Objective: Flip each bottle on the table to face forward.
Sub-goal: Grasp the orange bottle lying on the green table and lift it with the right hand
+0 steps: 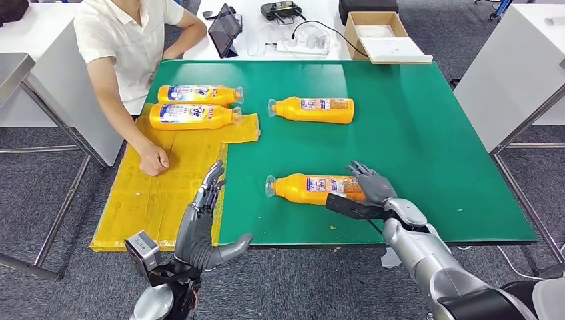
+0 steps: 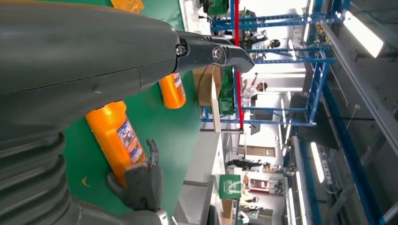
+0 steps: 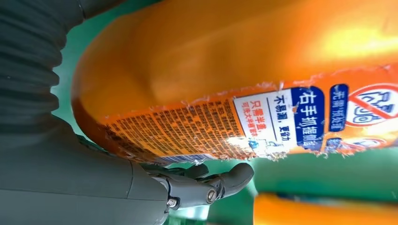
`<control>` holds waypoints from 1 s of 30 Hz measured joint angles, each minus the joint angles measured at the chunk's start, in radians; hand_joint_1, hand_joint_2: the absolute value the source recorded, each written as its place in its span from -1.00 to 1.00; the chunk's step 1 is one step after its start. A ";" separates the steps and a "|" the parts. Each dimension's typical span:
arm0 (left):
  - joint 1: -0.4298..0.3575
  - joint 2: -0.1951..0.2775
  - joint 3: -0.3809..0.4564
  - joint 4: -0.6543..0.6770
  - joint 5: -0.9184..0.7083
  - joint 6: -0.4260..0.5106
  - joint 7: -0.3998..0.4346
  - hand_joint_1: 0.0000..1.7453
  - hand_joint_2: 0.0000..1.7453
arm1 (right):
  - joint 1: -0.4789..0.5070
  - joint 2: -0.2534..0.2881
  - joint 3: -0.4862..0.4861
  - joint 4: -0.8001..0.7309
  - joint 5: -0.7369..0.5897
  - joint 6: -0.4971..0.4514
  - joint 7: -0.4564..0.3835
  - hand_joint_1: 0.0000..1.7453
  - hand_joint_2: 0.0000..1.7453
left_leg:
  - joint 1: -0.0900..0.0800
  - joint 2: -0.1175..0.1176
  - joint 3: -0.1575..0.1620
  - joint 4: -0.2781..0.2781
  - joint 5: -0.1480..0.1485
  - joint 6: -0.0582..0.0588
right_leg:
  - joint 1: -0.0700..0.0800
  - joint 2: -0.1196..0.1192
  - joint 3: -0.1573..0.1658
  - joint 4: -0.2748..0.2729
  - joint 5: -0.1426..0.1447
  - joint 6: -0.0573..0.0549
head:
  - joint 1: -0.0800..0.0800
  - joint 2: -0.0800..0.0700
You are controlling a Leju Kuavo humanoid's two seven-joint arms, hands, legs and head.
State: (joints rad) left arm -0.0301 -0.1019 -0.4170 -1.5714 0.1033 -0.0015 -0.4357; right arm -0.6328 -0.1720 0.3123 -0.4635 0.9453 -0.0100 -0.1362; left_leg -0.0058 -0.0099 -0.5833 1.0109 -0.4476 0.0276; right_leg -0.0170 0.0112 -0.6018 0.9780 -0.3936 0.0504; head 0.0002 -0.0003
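One orange bottle lying sideways, gripped by right hand; left hand spread, empty.

near bottle base hidden under right hand, person cut off at top edge

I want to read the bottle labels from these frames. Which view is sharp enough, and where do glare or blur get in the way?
Right wrist view: near bottle close, label print legible, though bright glare washes its far end. Head view: evenly lit and sharp, but labels too small to read. Left wrist view: overexposed background, the left hand large and soft in front.
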 joint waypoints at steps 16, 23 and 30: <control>-0.033 0.010 -0.020 0.041 -0.011 -0.020 0.004 -1.00 1.00 | -0.049 -0.010 0.015 0.065 -0.061 0.118 -0.028 0.93 1.00 | 0.000 0.000 0.004 0.000 0.000 0.000 | 0.000 0.000 0.005 0.000 0.000 0.000 | 0.000 0.000; -0.046 0.016 -0.032 0.052 -0.011 -0.022 0.004 -1.00 1.00 | -0.038 -0.009 0.014 0.075 -0.107 0.106 -0.104 1.00 1.00 | 0.000 0.000 0.005 0.000 0.000 0.000 | 0.000 0.000 0.006 0.000 0.000 0.000 | 0.000 0.000; -0.044 0.023 -0.034 0.052 -0.006 -0.022 0.002 -1.00 1.00 | 0.011 -0.002 0.002 0.070 -0.196 0.045 -0.244 1.00 1.00 | 0.000 0.001 0.005 0.000 -0.001 0.000 | 0.001 0.000 0.006 0.000 0.000 0.000 | 0.000 0.000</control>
State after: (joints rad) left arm -0.0740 -0.0794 -0.4513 -1.5194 0.0968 -0.0239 -0.4333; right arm -0.6219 -0.1744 0.3142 -0.3940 0.7492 0.0354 -0.3803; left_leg -0.0053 -0.0093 -0.5779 1.0109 -0.4483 0.0273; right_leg -0.0164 0.0114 -0.5960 0.9778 -0.3935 0.0508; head 0.0004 -0.0001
